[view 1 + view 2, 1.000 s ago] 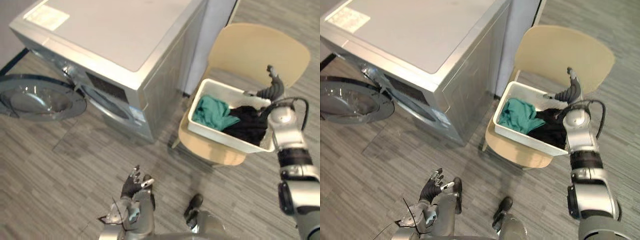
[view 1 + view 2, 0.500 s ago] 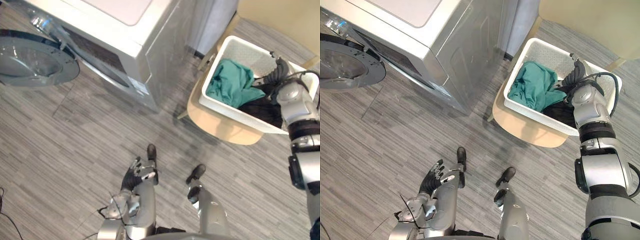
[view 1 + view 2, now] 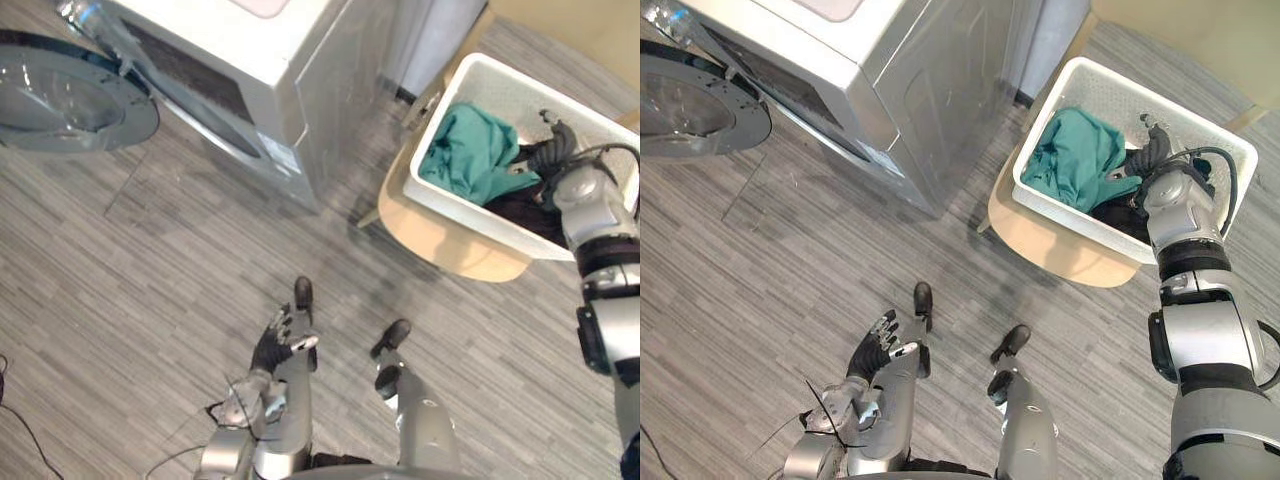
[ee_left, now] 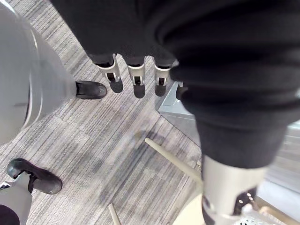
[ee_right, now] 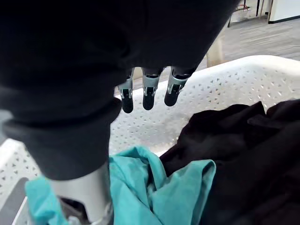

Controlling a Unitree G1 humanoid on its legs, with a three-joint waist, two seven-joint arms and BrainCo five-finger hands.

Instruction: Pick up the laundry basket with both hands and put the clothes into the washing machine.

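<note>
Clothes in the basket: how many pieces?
2: a teal garment in the white basket at the end nearer the washing machine, a black garment beside it, by the right hand. More may hide underneath.

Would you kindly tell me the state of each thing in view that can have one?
washing machine door: swung fully open.
laundry basket: on the chair, loaded.
teal garment: crumpled in the basket.
black garment: heaped in the basket beside the teal one.
left hand: open, empty.
right hand: open, over the garments in the basket.

White basket [image 3: 1070, 215]; teal cloth [image 3: 1072, 158]; black cloth [image 5: 243, 154].
</note>
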